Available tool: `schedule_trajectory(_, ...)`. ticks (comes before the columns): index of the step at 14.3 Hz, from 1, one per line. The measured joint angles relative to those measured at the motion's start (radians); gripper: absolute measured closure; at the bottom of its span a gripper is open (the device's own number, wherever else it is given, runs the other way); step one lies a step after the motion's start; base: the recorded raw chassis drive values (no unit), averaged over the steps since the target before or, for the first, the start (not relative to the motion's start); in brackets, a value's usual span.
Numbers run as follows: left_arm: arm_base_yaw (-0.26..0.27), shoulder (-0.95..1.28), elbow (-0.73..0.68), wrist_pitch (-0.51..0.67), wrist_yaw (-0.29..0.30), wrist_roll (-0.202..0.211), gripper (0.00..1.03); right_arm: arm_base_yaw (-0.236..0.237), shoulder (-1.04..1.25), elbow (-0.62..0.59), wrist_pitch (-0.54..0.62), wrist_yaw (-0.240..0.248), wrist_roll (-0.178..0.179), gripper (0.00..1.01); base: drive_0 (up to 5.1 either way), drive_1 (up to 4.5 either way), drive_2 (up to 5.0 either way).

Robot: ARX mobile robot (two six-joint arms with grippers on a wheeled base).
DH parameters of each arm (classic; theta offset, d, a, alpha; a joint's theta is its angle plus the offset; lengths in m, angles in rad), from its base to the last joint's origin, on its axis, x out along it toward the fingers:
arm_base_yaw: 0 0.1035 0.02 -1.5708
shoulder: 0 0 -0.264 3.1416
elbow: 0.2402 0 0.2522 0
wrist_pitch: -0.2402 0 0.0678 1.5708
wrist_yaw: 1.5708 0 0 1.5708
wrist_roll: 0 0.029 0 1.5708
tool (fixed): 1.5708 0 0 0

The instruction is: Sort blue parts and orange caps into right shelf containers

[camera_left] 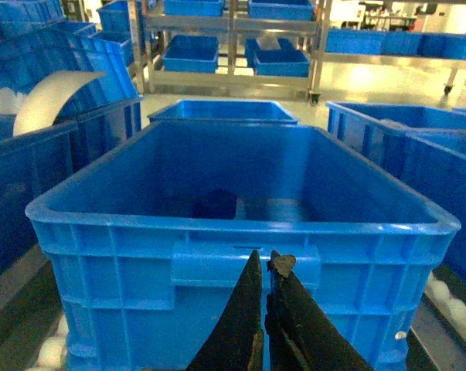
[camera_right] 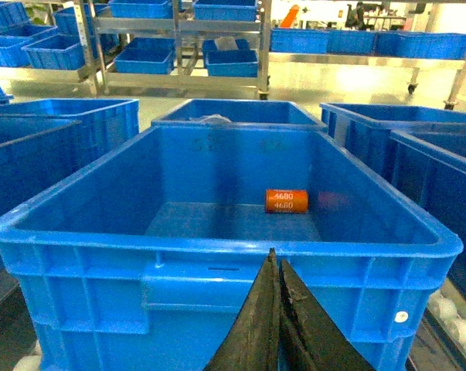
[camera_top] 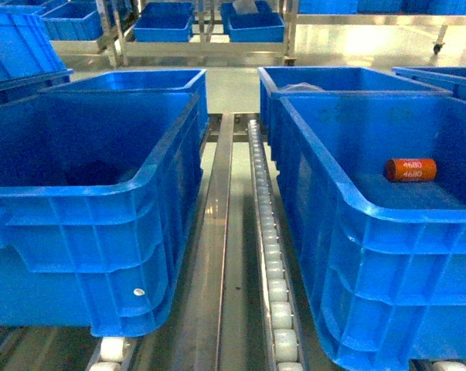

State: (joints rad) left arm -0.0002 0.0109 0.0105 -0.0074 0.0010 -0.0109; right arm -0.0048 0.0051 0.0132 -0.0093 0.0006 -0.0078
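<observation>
One orange cap (camera_top: 410, 169) marked "4680" lies on its side on the floor of the near right crate (camera_top: 372, 255), towards its far right. The right wrist view shows that cap (camera_right: 287, 200) inside the same crate (camera_right: 217, 241). My right gripper (camera_right: 275, 261) is shut and empty, low in front of that crate's near wall. My left gripper (camera_left: 265, 261) is also shut and empty, before the near wall of the left crate (camera_left: 240, 226). A dark shape (camera_left: 217, 205) lies on that crate's floor, too dim to identify. No blue part shows clearly. Neither gripper appears in the head view.
A roller rail (camera_top: 271, 255) and a steel rail (camera_top: 217, 232) run between the left crate (camera_top: 101, 247) and the right one. More blue crates (camera_top: 333, 77) stand behind. Metal racks with small blue bins (camera_top: 163, 27) line the back. A white roll (camera_left: 47, 100) sits at the left.
</observation>
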Motion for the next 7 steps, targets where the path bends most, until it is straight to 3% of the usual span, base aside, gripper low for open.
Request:
schedule_trajectory(2, 0.0, 0.0, 0.0, 0.003, -0.002, 0.0, 1.01, 0.0, 0.0, 0.0, 0.004, -0.001, 0.0, 1.0, 0.0, 0.0, 0.0)
schedule_trajectory(3, 0.0, 0.0, 0.0, 0.003, -0.002, 0.0, 0.92, 0.0, 0.0, 0.0, 0.005, -0.001, 0.0, 0.91, 0.0, 0.0, 0.0)
schedule_trajectory(7, 0.0, 0.0, 0.0, 0.003, -0.002, 0.0, 0.37, 0.0, 0.0, 0.0, 0.005, -0.001, 0.0, 0.36, 0.0, 0.0, 0.0)
